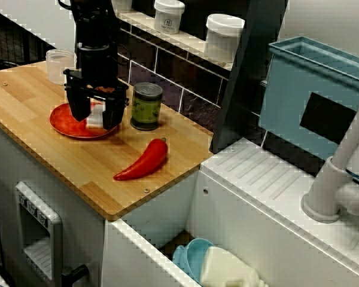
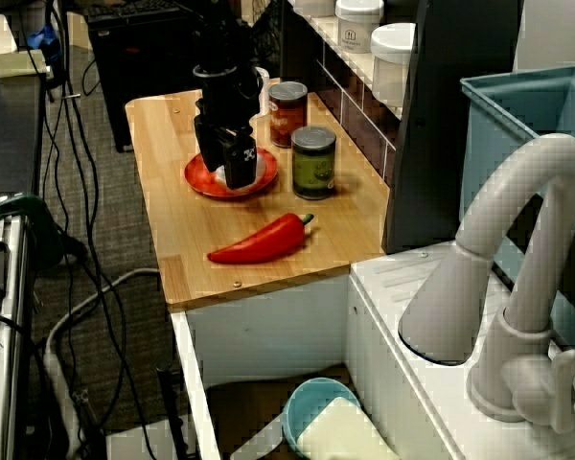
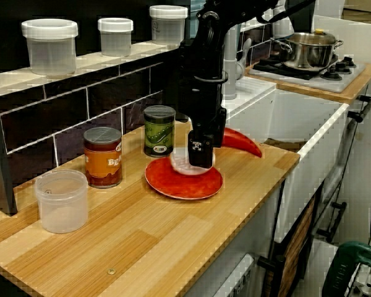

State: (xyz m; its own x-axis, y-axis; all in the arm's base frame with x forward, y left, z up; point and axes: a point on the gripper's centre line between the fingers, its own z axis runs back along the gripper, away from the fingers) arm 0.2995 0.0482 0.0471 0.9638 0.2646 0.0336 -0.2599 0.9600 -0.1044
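**Q:** Entry one: arm pose?
**A:** Black robot arm, an upright column coming straight down from 12 o'clock in the view from the front corner. Wrist vertical. Black two-fingered gripper (image 1: 94, 122) pointing down onto the round red plate (image 1: 63, 122).

**Q:** Pincer state?
**A:** Fingers stand apart, one on either side of a small pale round object (image 3: 183, 164), with the tips down at plate level. Whether the pads press on it cannot be told.

**Q:** Object location?
**A:** On the plate, near its middle. The plate lies on the light wooden counter (image 1: 30, 98).

**Q:** Neighbours, bearings taken from the plate?
**A:**
- Green-labelled metal can (image 1: 146, 106): upright, 3 o'clock, just beside the rim, not touching.
- Long red pepper (image 1: 142, 161): lying flat, 4 o'clock, near.
- Clear plastic cup (image 1: 60, 64): 11 o'clock, near.
- Orange-labelled jar (image 3: 102, 156): upright, seen in the view from the far end, beside the can along the dark tiled wall (image 1: 167, 84).

**Q:** Edges?
**A:**
- Wall: 1 o'clock, close behind the can.
- Counter's front edge: 7 o'clock, near the plate.
- Counter's end: 4 o'clock, beyond the pepper, meeting the white sink unit (image 1: 257, 173).

**Q:** Open room?
**A:** Bare wood from 8 to 10 o'clock of the plate. A narrower strip at 5 to 6 o'clock, between plate, pepper and front edge.
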